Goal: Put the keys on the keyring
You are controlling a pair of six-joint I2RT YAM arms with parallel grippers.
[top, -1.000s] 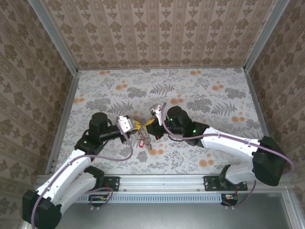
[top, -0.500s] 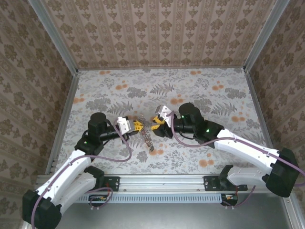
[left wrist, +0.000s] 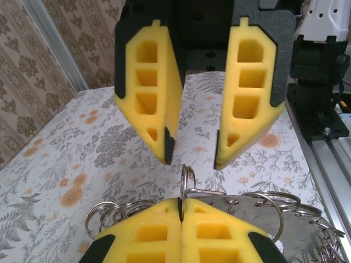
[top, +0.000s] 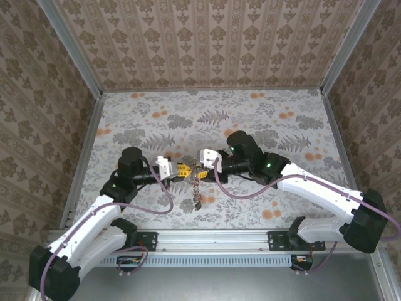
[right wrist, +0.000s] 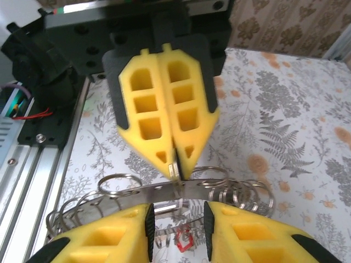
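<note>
My left gripper (left wrist: 181,201) is shut on a small wire loop (left wrist: 186,178) that stands up from the keyring (left wrist: 285,230), a flat grey metal band hung with several split rings. Seen from above, the keyring (top: 192,170) is held in the air between both grippers at mid-table. My right gripper (right wrist: 176,212) faces the left gripper (right wrist: 176,169) tip to tip and is open, its pads just short of the band (right wrist: 137,193). Keys (top: 197,191) hang below in a bunch. A red key (right wrist: 185,241) dangles under the band.
The table (top: 282,125) has a flowered cloth with printed orange blossoms and patterned walls on three sides. An aluminium rail (top: 213,238) runs along the near edge by the arm bases. Open cloth lies behind and to both sides of the grippers.
The right gripper has opened and its arm has swung out to the right and back toward the ring. The left gripper stays shut. The key bunch now hangs straight down.
</note>
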